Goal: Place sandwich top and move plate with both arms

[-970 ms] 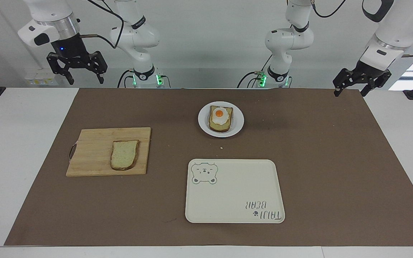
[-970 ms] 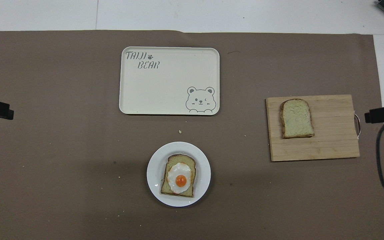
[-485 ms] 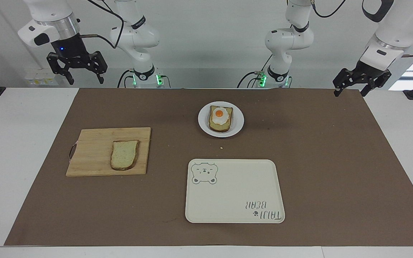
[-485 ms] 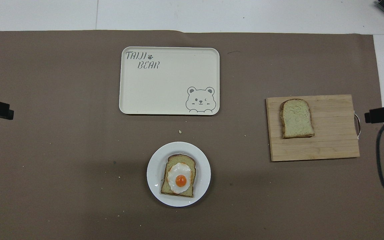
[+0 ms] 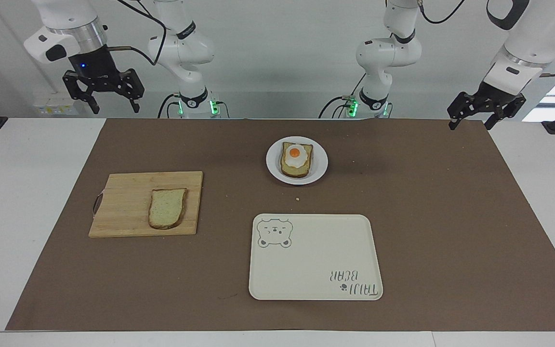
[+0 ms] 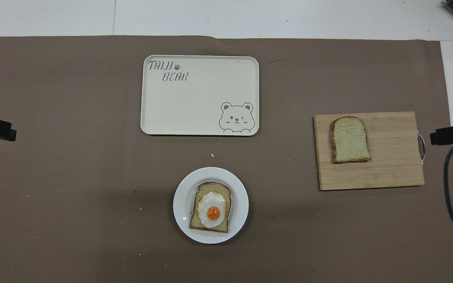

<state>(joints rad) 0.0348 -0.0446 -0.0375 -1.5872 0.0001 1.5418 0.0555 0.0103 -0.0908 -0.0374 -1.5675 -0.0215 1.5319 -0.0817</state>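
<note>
Nothing begun: sandwich top (image 5: 166,208) lies on board (image 5: 128,202), mid-left of frame. Right claw (image 5: 103,91) and left claw (image 5: 484,111) raised, open, empty. Next: bread to be gripped w/ right claw.

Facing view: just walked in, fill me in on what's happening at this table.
Nothing is being handled yet. Both arms wait raised at their own ends of the table, the left pincer and the right pincer open and empty. The sandwich top lies on a wooden cutting board toward the right arm's end. The plate, nearer the robots than the cream tray, holds an egg-topped slice.
</note>
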